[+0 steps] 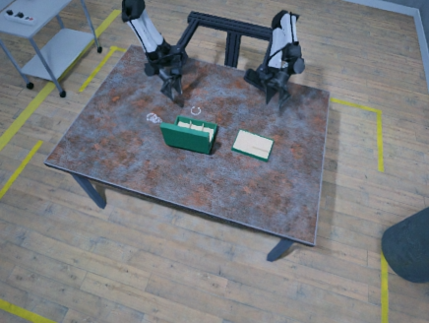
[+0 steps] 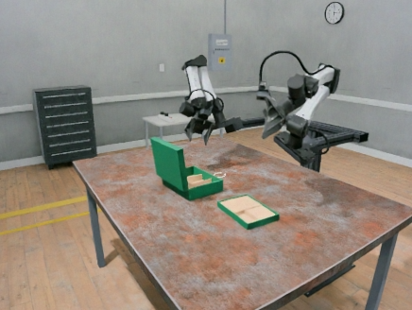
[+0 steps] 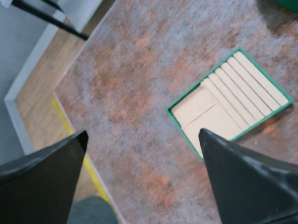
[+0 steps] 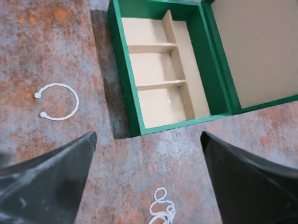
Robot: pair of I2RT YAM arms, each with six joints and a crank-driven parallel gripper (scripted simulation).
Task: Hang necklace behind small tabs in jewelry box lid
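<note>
1. Top: The necklace (image 1: 153, 118) (image 4: 162, 212), a thin white strand in loose loops, lies on the mottled, rust-and-grey counter (image 1: 118, 148) (image 2: 236, 265) (image 3: 125, 90) (image 4: 30, 150), outside the green box (image 1: 214, 136) (image 2: 205, 191) (image 4: 131, 75). Its bunch lies just off the box's left short end. The box stands with its slab-like lid (image 1: 184, 138) (image 2: 169, 163) (image 4: 260, 50) raised. Both the left claw (image 1: 275, 103) (image 2: 269, 124) (image 3: 143, 131) and right claw (image 1: 174, 97) (image 2: 198, 138) (image 4: 148, 133) are open.
2. Exterior: The lid leans slightly back; I cannot make out the necklace. A flat, cream-lined tray (image 1: 251, 156) (image 2: 232, 217) (image 3: 262, 121) lies near the box.
3. Left wrist: Wide-open fingers frame bare counter; the tray's padded ridges lie beyond the right-hand finger's tip.
4. Right wrist: Spread fingers hold nothing. The strand's visible part runs up-and-down in view, looped at its upper end, below the divided box. A C-shaped bracelet (image 1: 196, 111) (image 2: 220, 175) (image 4: 77, 102) has beaded ends.
</note>
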